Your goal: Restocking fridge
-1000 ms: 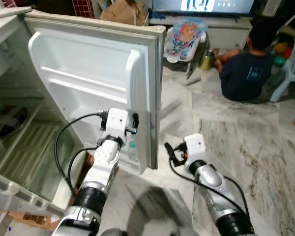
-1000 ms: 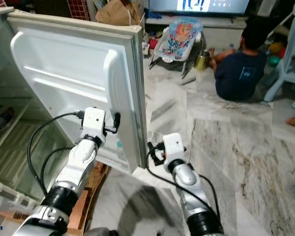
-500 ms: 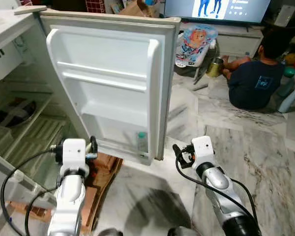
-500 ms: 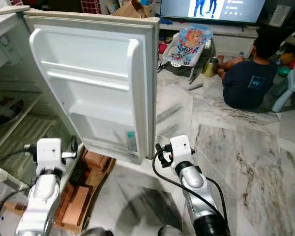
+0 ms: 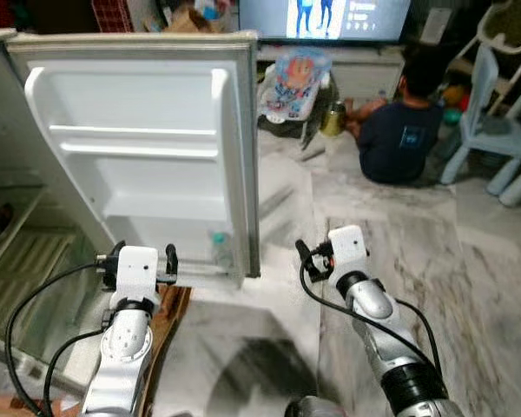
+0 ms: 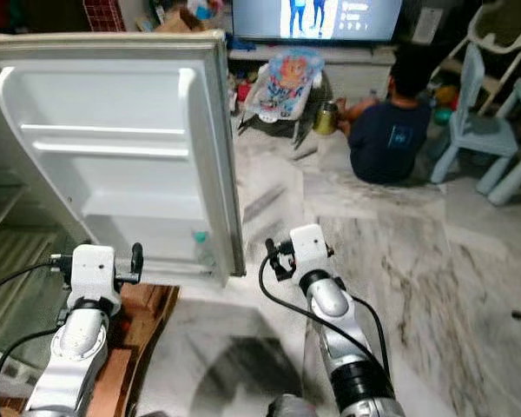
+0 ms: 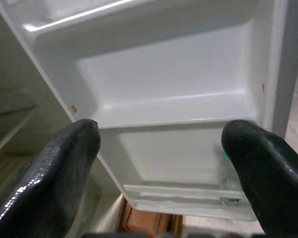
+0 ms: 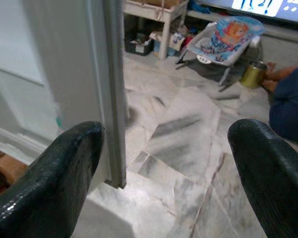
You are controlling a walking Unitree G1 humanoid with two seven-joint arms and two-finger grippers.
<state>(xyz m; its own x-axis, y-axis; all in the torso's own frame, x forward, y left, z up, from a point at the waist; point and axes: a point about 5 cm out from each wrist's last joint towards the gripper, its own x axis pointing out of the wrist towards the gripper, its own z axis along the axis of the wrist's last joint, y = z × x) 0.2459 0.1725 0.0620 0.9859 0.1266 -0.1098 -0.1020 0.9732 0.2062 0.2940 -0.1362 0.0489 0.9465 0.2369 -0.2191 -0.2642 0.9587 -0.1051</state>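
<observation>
While the left gripper point(image 7: 159, 163) hovers with its fingers point(image 7: 49, 173) spread wide and empty, it faces the inside of the open fridge door point(image 5: 148, 156), low down near the bottom door shelf point(image 7: 188, 198). A small clear bottle point(image 5: 216, 248) with a teal cap stands in that shelf, at the end by the door's outer edge. The right gripper point(image 8: 164, 168) is also spread and empty, held just past the door's edge over the marble floor point(image 5: 399, 252). To the left, the fridge point(image 5: 17, 252) interior shows its shelves. Farther back, a person point(image 5: 399, 130) in a dark shirt sits on the floor before a TV point(image 5: 326, 16), with a baby bouncer point(image 5: 291, 78) and a gold tin point(image 8: 252, 74) nearby, and a pale blue chair point(image 5: 495, 122) stands to the right.
</observation>
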